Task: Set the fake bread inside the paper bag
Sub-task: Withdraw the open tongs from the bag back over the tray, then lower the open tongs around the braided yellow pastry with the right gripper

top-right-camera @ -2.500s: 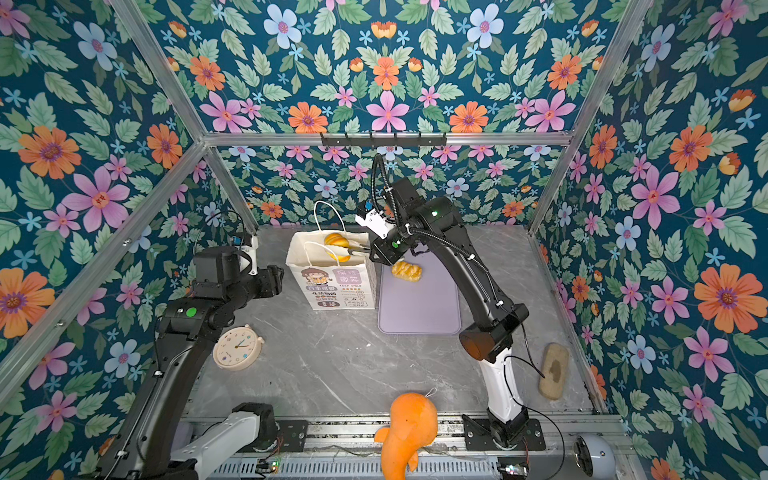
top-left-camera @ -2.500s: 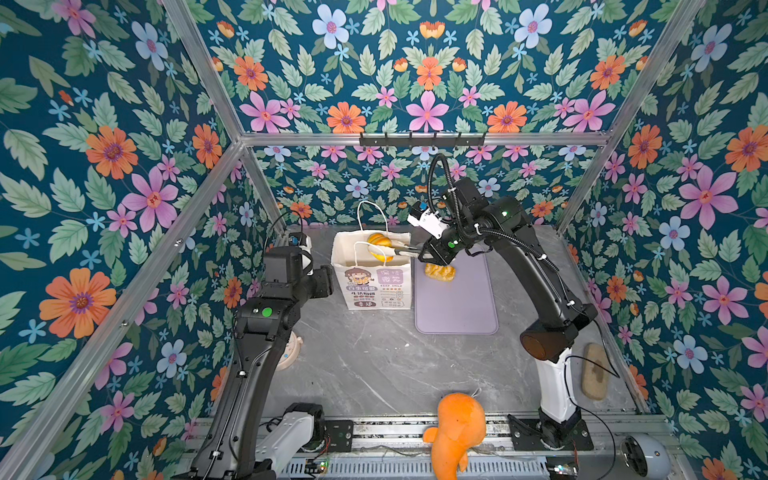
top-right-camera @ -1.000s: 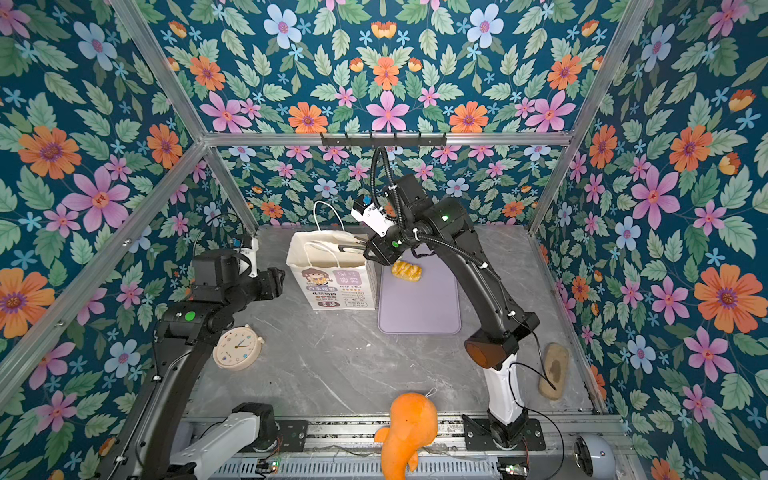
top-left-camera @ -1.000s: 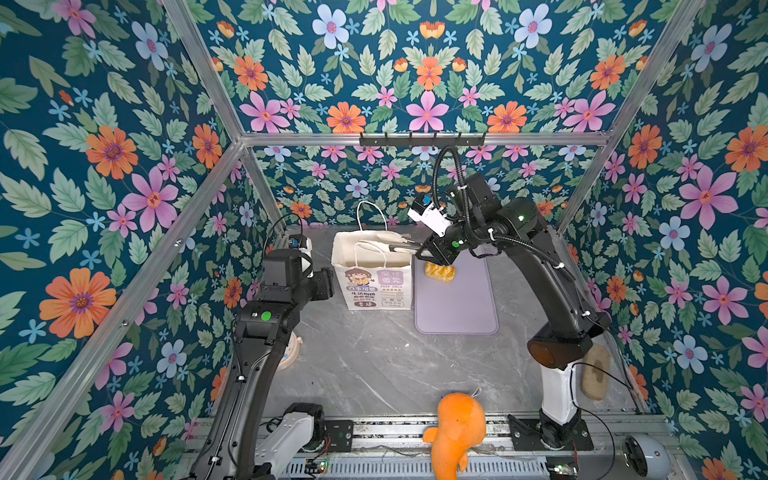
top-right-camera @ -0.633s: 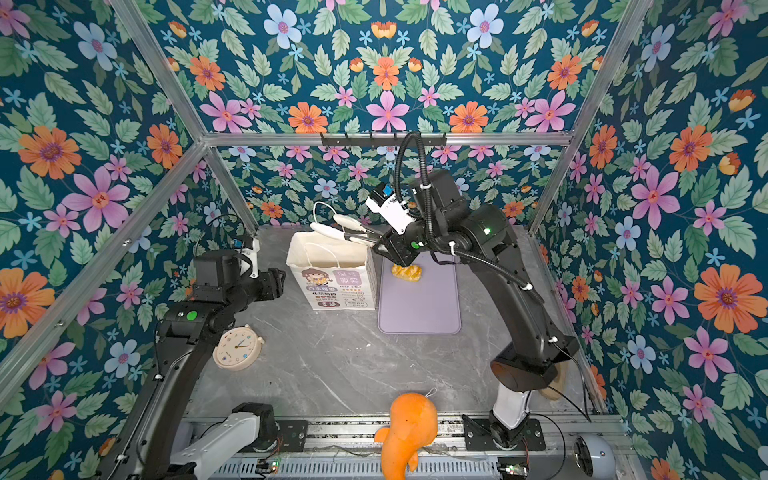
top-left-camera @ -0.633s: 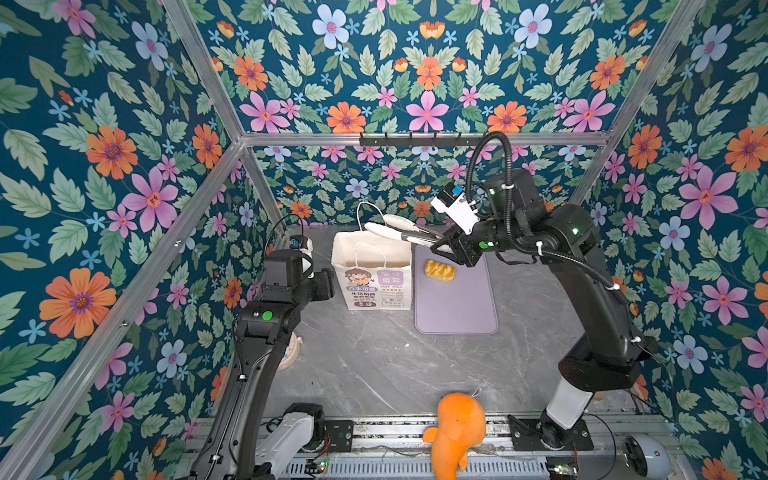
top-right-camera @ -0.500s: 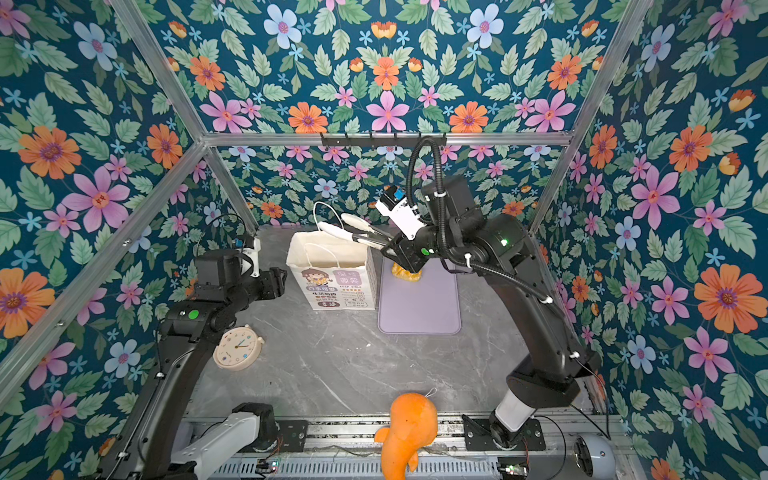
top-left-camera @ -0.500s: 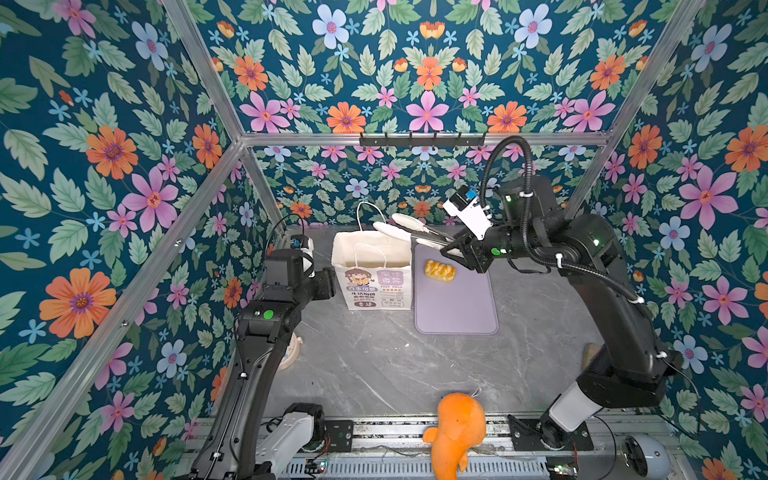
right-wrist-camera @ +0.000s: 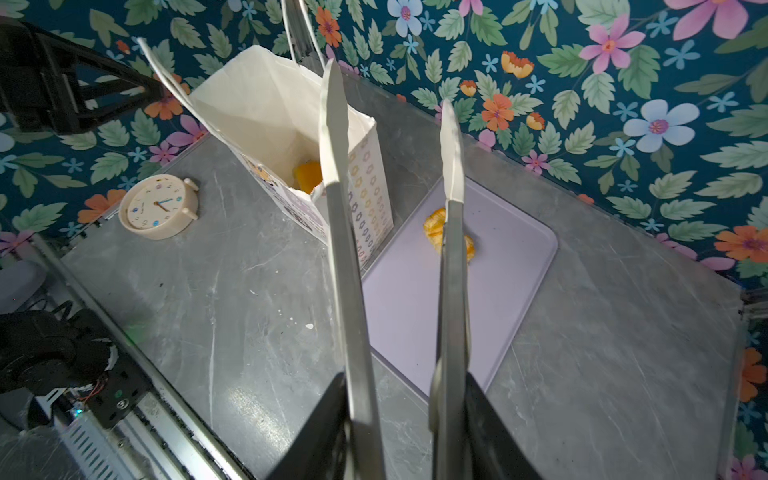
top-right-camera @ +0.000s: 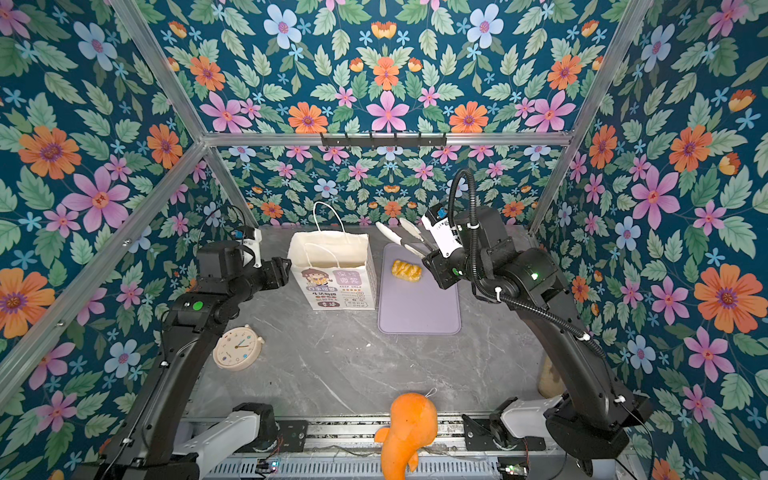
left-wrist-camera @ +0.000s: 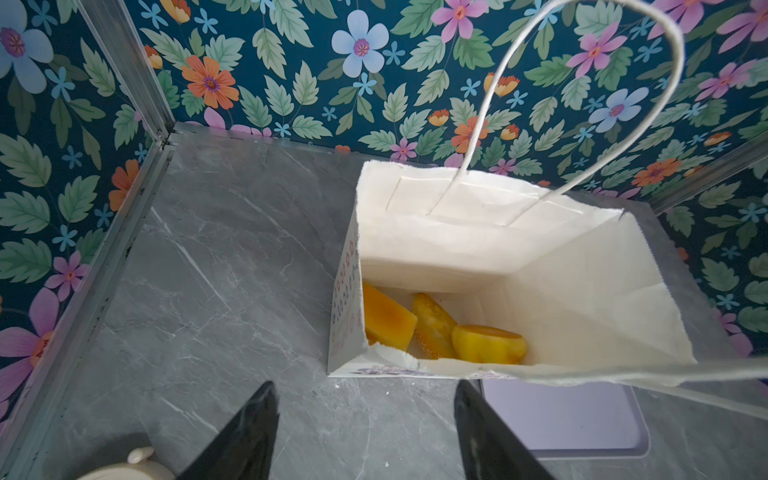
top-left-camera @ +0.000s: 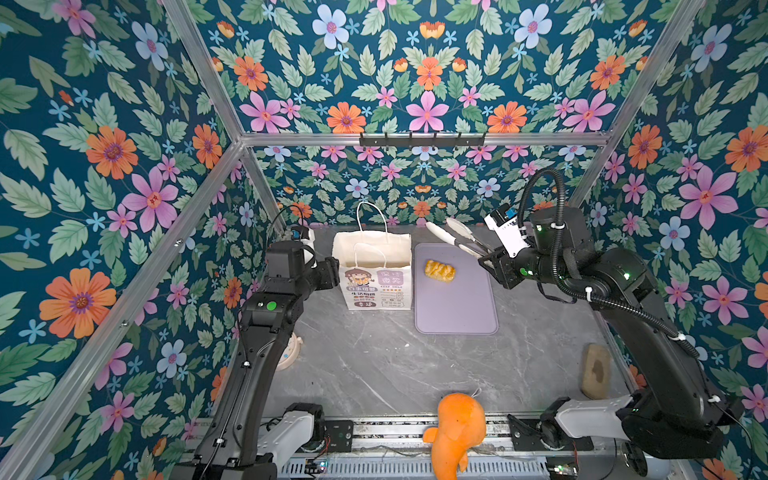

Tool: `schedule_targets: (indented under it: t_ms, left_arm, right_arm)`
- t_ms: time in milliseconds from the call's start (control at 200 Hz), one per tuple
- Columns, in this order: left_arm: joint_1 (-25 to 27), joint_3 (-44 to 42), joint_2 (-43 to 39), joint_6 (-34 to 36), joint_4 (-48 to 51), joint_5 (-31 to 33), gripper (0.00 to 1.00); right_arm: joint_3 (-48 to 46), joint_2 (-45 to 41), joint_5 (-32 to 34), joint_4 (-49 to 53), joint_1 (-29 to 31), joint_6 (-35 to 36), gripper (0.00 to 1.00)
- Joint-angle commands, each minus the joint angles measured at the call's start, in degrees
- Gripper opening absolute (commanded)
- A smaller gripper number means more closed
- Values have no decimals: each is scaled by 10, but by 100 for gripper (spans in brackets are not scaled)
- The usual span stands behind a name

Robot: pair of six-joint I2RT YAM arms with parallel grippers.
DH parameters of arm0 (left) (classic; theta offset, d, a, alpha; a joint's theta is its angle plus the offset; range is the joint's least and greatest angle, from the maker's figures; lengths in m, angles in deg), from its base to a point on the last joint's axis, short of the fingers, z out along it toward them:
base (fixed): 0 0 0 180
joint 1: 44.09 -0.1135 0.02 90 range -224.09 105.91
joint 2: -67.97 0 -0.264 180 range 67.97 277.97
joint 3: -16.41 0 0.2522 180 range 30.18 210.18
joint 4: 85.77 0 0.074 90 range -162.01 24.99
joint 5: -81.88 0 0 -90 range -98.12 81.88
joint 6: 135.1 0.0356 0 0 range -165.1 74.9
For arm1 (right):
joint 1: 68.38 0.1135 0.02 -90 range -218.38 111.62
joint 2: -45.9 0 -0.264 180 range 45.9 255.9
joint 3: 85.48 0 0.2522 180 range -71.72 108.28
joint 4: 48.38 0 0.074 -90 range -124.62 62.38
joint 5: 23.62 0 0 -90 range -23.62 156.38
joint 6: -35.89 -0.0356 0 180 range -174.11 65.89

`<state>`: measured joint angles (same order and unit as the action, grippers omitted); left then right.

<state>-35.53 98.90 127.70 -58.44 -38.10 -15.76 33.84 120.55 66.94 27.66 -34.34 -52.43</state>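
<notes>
tongs (right-wrist-camera: pixel 334 166) that were dipped over the paper bag (top-left-camera: pixel 376 286) a moment earlier had swung back right above the purple mat (top-left-camera: pixel 457 311), tips apart and empty, with my right gripper (top-left-camera: pixel 488 259) clamped on their handles. i counted three fake breads inside the one bag, a blocky loaf (left-wrist-camera: pixel 388 320), an oval roll (left-wrist-camera: pixel 434 328) and a round bun (left-wrist-camera: pixel 488 344), and one braided roll (top-left-camera: pixel 439 271) lying on the mat. my left gripper (left-wrist-camera: pixel 365 399) hung spread and empty just beside the bag.
</notes>
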Motion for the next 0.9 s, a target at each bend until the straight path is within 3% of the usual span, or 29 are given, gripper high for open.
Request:
schedule_targets:
  t_ms: [0,440,895]
  left_arm:
    - [0,6,1,-13,-27,-17,68]
    - [0,3,0,-24,-39,-28,68]
    - [0,-10,-8,-27,-32,-27,68]
  right_arm:
    - [-34,-20,38,-32,-9,-21,41]
    - [-180,-38,18,-69,-58,-34,41]
    - [-257,46,-41,-152,-59,20,41]
